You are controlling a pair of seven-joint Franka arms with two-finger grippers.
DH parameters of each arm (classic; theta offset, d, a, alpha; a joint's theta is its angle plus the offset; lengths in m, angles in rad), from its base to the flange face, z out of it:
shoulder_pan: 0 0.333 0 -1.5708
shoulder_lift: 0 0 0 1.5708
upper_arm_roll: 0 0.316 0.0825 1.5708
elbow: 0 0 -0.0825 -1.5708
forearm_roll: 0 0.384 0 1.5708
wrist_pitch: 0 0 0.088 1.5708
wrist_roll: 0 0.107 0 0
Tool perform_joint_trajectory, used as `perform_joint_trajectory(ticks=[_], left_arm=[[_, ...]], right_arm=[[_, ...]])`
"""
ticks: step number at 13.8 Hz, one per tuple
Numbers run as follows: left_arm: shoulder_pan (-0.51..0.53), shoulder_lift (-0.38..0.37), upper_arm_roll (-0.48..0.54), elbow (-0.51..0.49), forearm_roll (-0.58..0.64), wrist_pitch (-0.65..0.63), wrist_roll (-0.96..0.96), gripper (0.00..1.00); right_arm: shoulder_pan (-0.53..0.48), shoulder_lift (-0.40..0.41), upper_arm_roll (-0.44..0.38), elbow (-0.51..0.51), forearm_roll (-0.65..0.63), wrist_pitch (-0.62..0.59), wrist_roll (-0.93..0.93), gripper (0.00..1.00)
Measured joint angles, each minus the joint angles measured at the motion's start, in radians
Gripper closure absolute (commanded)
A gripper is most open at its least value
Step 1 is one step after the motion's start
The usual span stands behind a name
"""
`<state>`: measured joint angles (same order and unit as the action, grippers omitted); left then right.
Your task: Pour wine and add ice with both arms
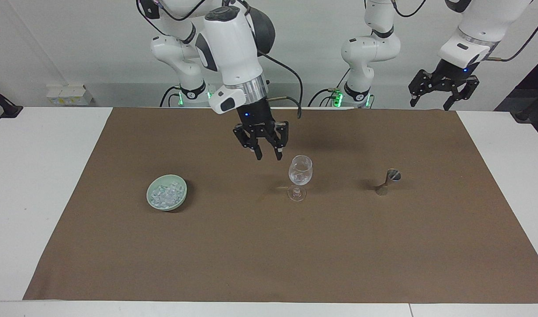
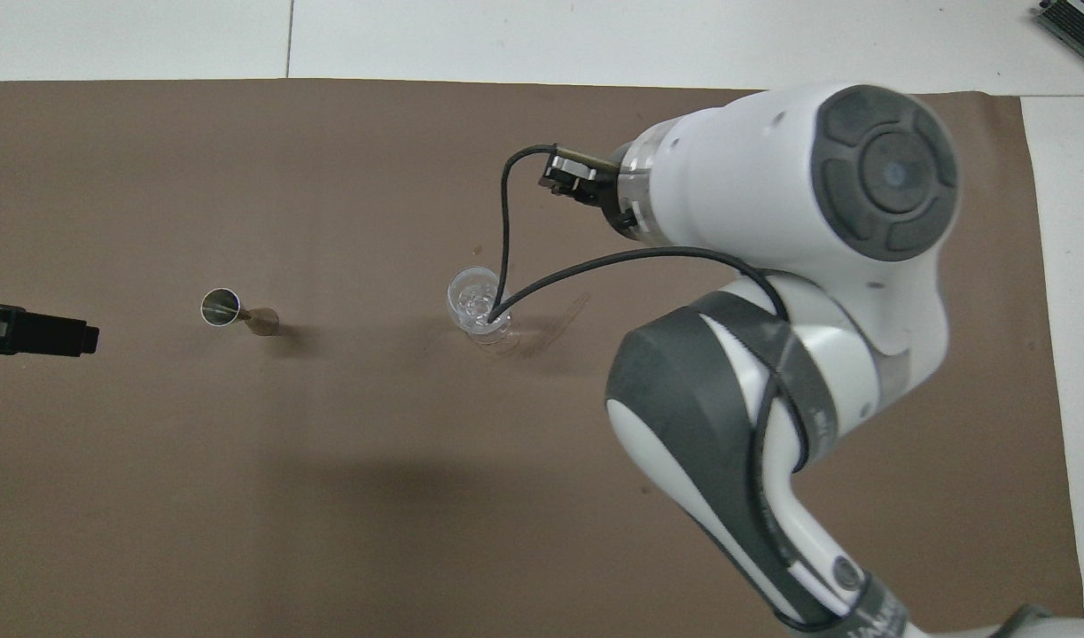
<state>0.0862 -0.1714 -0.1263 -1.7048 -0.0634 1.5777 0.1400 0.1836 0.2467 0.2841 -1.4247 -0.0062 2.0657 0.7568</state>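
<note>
We see bright, even overhead light, soft shadows on the brown cloth [image 1: 269, 246], everything sharp, no glare or blur

The brown mat [image 1: 269, 246] is plain and unpatterned, and lies on a white table [image 1: 40, 176]. Below the right gripper [image 1: 269, 155] — black, on a white arm [image 1: 233, 39] with dark grey joint caps and a silver wrist ring — stands a clear stemmed glass [image 1: 300, 176]. The bowl [image 1: 166, 192] is pale green, its ice [image 1: 165, 193] whitish and glassy. The jigger [image 1: 388, 181] is silvery metal. The left gripper [image 1: 442, 90] is black too — its arm [image 1: 471, 31] white, with black cables.
</note>
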Motion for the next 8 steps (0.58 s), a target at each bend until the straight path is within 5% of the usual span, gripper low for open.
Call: perform_joint_trajectory(ticks=[4, 6, 8], left_arm=[[0.000, 0.000, 0.000, 0.000, 0.000, 0.000, 0.000, 0.00], [0.000, 0.000, 0.000, 0.000, 0.000, 0.000, 0.000, 0.00], [0.000, 0.000, 0.000, 0.000, 0.000, 0.000, 0.000, 0.00]], right_arm=[[-0.115, -0.100, -0.002, -0.001, 0.000, -0.175, -0.182, 0.25], [-0.166, -0.129, -0.002, -0.003, -0.001, -0.224, -0.264, 0.07], [-0.212, -0.133, -0.003, -0.007, -0.001, -0.227, -0.346, 0.05]])
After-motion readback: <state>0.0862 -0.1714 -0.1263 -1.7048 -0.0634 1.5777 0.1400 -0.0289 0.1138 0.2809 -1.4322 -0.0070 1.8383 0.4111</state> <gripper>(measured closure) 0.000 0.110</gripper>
